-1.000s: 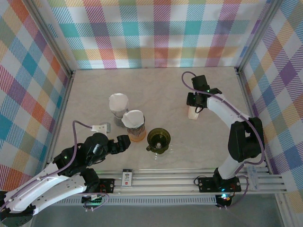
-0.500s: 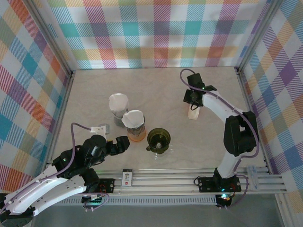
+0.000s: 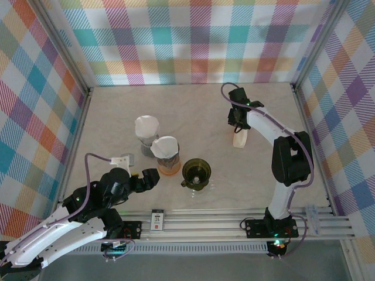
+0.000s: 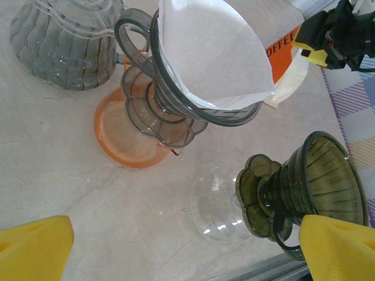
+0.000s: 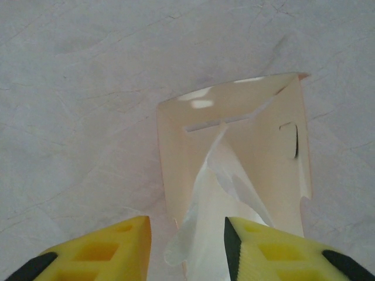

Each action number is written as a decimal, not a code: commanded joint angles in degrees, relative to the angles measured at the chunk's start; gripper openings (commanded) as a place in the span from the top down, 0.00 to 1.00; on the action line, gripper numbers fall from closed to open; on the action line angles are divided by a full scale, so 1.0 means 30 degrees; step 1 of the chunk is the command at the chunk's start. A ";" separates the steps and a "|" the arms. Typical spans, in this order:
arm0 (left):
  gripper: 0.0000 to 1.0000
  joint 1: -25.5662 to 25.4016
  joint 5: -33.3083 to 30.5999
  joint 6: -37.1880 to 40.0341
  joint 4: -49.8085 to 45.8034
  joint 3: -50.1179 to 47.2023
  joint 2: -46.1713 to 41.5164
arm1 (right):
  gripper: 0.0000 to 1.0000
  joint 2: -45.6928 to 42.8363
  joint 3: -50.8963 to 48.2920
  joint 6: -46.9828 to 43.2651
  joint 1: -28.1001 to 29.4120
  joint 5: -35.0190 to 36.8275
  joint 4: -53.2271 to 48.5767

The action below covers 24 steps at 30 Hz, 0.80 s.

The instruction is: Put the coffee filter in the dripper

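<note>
A white coffee filter (image 5: 225,202) sticks up out of a cream filter box (image 5: 246,134), which lies at the table's right (image 3: 239,139). My right gripper (image 5: 186,246) hangs over that box (image 3: 238,119), open. The filter's loose edge lies between its yellow fingers (image 5: 111,246), with a gap on the left side. An empty dark green dripper (image 3: 197,172) stands at centre front, also seen from the left wrist (image 4: 313,178). My left gripper (image 3: 150,178) is open just left of it, its fingertips (image 4: 35,246) wide apart with nothing between them.
A grey dripper (image 3: 167,157) on an orange base holds a white filter (image 4: 214,52). Behind it a clear dripper (image 3: 146,130) holds another filter. A small grey block (image 3: 124,158) lies left of them. Plaid walls close in three sides, and a metal rail (image 3: 234,219) runs along the front.
My right gripper has shifted a little back and left over the filter box, its jaws widening and then narrowing again. The left arm has barely moved.
</note>
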 commanded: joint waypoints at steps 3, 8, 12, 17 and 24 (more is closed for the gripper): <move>0.01 0.0218 -0.0308 -0.0008 0.0101 -0.0321 -0.0316 | 0.66 -0.0117 0.0588 0.0066 0.0146 0.0766 -0.0738; 0.01 0.0218 -0.0400 -0.0033 -0.0045 -0.0378 -0.0503 | 0.72 -0.0451 0.0358 0.0009 0.0130 0.0984 -0.0733; 0.01 0.0203 -0.0374 -0.0038 -0.0046 -0.0429 -0.0623 | 0.72 -0.0808 0.0127 -0.0025 0.0145 0.0994 -0.0601; 0.01 0.0218 -0.0363 -0.0082 -0.0060 -0.0488 -0.0615 | 0.71 -0.1105 -0.0058 -0.0121 0.0172 0.1046 -0.0462; 0.01 0.0203 -0.0374 -0.0126 0.0043 -0.0576 -0.0596 | 0.71 -0.1277 -0.0383 -0.0300 0.0205 0.1167 -0.0165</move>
